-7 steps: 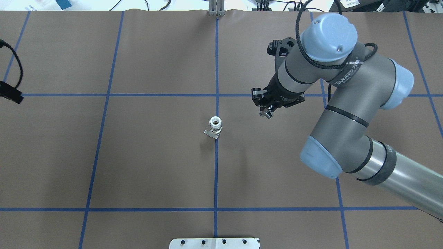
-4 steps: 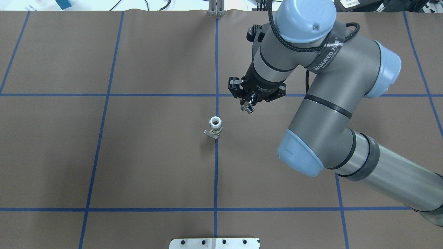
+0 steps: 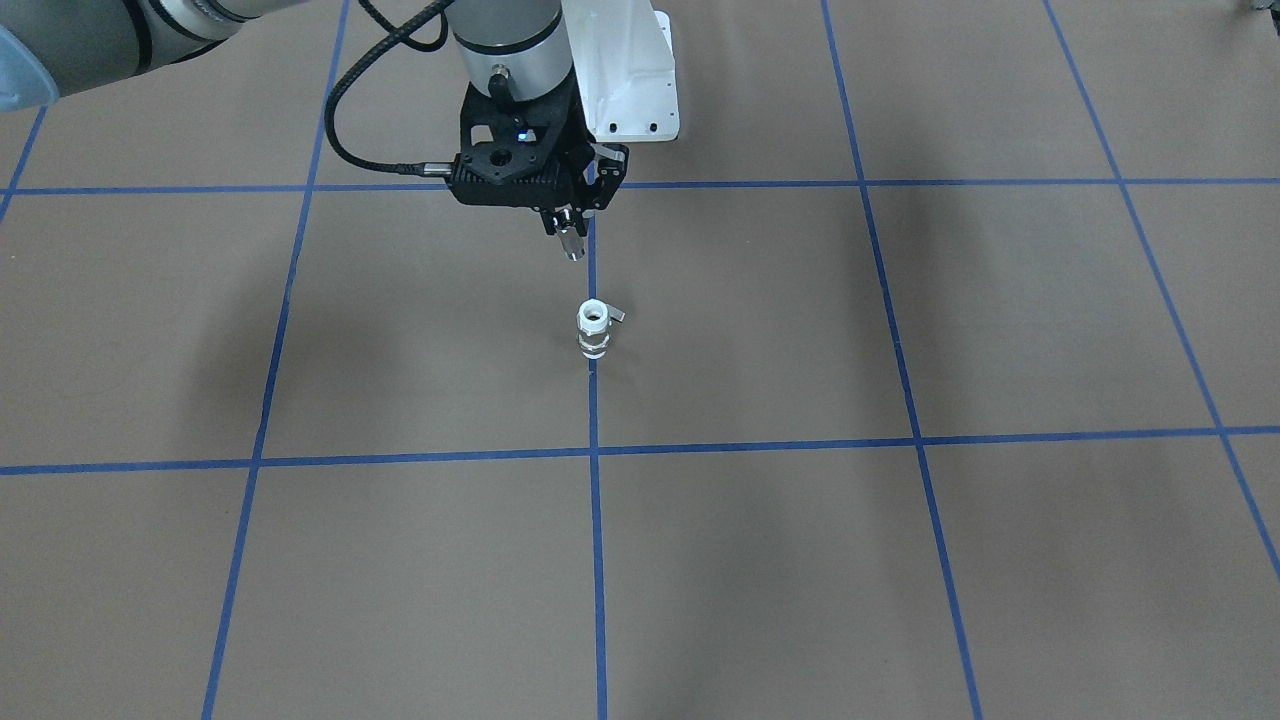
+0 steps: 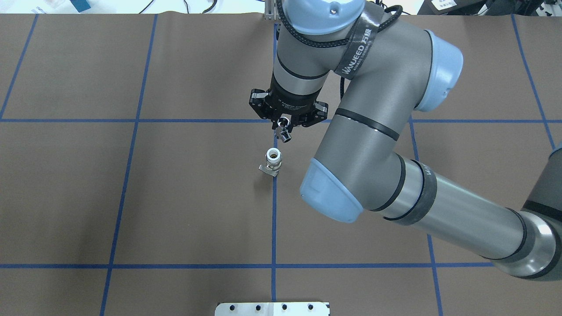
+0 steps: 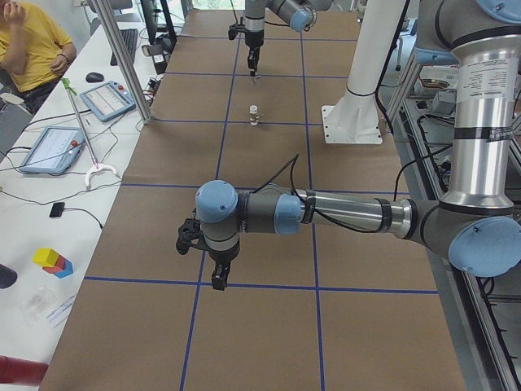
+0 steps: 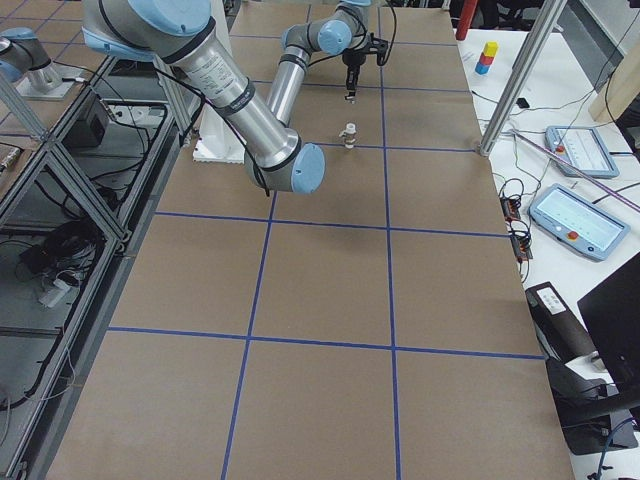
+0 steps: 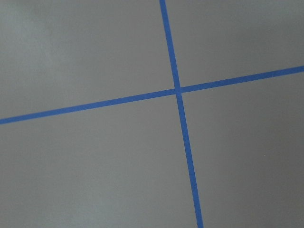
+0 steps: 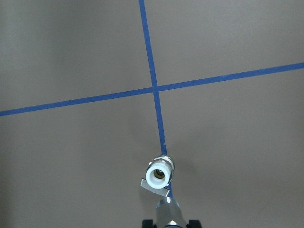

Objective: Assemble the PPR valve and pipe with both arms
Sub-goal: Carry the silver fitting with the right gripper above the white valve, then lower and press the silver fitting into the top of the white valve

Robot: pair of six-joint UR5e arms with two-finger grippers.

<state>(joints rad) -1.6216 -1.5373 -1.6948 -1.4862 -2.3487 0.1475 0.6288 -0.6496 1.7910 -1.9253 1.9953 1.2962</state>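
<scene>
The PPR valve (image 4: 273, 159) stands upright on the brown table on the centre blue line, open top up and grey lever at its base. It also shows in the front view (image 3: 593, 330) and the right wrist view (image 8: 158, 175). My right gripper (image 4: 284, 130) is shut on the pipe (image 4: 286, 136), a shiny metal stub pointing down, held above the table just beyond the valve and apart from it. The pipe (image 3: 571, 243) hangs clear of the valve in the front view. My left gripper (image 5: 218, 277) shows only in the exterior left view, far from the valve; I cannot tell whether it is open or shut.
The white bolted pedestal (image 4: 272, 308) stands at the table's near edge. Blue tape lines grid the brown table (image 4: 175, 197). A side table with tablets (image 5: 106, 99) and an operator in yellow (image 5: 28, 41) lie beyond the table's far edge.
My right arm has swung left with the pipe, from well right of the valve to the centre line just beyond it. The valve has not moved.
</scene>
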